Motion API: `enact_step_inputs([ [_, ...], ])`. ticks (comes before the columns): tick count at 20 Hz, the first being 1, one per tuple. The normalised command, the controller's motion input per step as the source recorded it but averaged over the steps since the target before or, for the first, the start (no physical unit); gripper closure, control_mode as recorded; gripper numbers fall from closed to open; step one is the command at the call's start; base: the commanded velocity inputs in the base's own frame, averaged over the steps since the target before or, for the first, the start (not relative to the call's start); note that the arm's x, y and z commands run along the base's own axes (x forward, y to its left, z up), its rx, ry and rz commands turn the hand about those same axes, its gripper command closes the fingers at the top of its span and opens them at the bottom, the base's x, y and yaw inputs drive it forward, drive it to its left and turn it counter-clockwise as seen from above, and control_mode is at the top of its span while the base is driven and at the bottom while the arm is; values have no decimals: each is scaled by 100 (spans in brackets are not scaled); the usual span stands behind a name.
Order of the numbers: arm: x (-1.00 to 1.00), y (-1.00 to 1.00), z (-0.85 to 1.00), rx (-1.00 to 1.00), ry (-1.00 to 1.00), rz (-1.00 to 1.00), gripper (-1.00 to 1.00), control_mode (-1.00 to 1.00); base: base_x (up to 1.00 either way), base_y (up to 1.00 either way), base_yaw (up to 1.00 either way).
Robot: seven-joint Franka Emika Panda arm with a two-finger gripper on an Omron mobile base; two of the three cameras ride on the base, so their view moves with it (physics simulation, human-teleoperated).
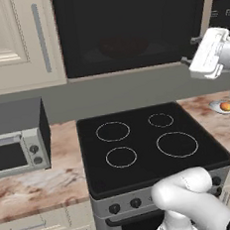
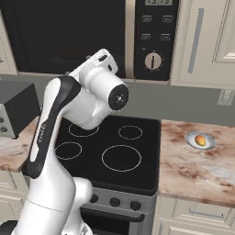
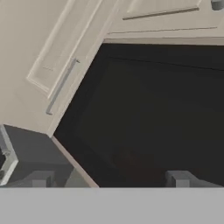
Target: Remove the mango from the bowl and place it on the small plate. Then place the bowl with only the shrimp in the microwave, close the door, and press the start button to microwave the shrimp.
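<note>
Mango (image 2: 200, 140) on small plate (image 2: 209, 144), well apart from tool (image 3: 109, 179), fingers spread, empty, facing door (image 3: 157, 113).

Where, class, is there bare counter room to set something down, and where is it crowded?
Free: the marbled counter right of the black four-ring cooktop, in front of the small pale grey-white saucer holding the orange-yellow mango; also the counter strip between the small grey toaster oven and the cooktop. Crowded: the toaster oven's corner.
</note>
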Motion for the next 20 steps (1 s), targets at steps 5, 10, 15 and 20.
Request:
enact_step_inputs([
  [5, 16, -85, 18, 10, -21, 14, -100, -100, 0, 0, 0],
  [10, 29, -81, 26, 8, -12, 3, -100, -100, 0, 0, 0],
  [15, 40, -42, 19, 7, -1, 0, -100, -100, 0, 0, 0],
  [20, 38, -29, 8, 3, 0, -1, -100, -100, 0, 0, 0],
])
